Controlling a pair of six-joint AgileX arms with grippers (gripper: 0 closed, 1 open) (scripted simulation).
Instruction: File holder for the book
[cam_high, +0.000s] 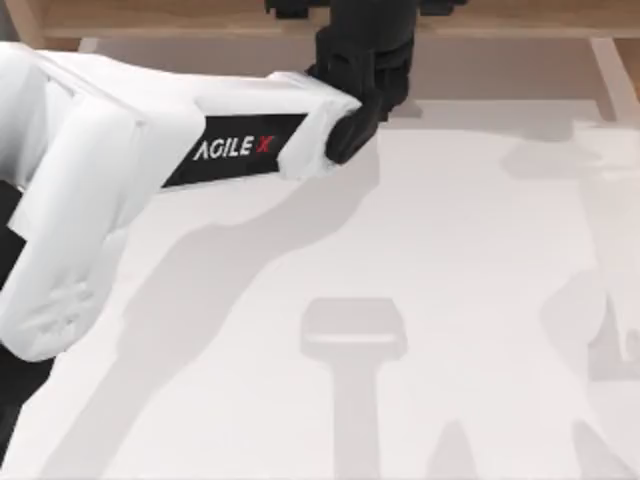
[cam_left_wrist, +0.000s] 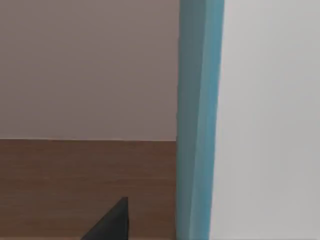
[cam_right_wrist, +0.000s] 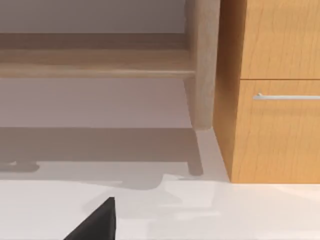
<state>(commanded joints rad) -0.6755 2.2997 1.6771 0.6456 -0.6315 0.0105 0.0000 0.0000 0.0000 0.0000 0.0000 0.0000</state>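
Note:
The book's teal-blue cover (cam_left_wrist: 199, 120) stands on edge close before my left wrist camera, with its white page block (cam_left_wrist: 270, 120) beside it. One black fingertip (cam_left_wrist: 112, 221) of the left gripper shows next to the cover. In the top view my left arm stretches to the table's far middle, where the black left gripper (cam_high: 362, 60) points at the wooden shelf and hides the book beneath it. The file holder is out of view. My right gripper's fingertip (cam_right_wrist: 95, 222) hovers low over the white table.
A long wooden shelf board (cam_high: 180, 20) runs along the table's back edge. In the right wrist view, a wooden post (cam_right_wrist: 202, 65) and an orange-brown cabinet with a metal drawer handle (cam_right_wrist: 287, 96) stand at the table's end. The white table (cam_high: 330, 300) carries only shadows.

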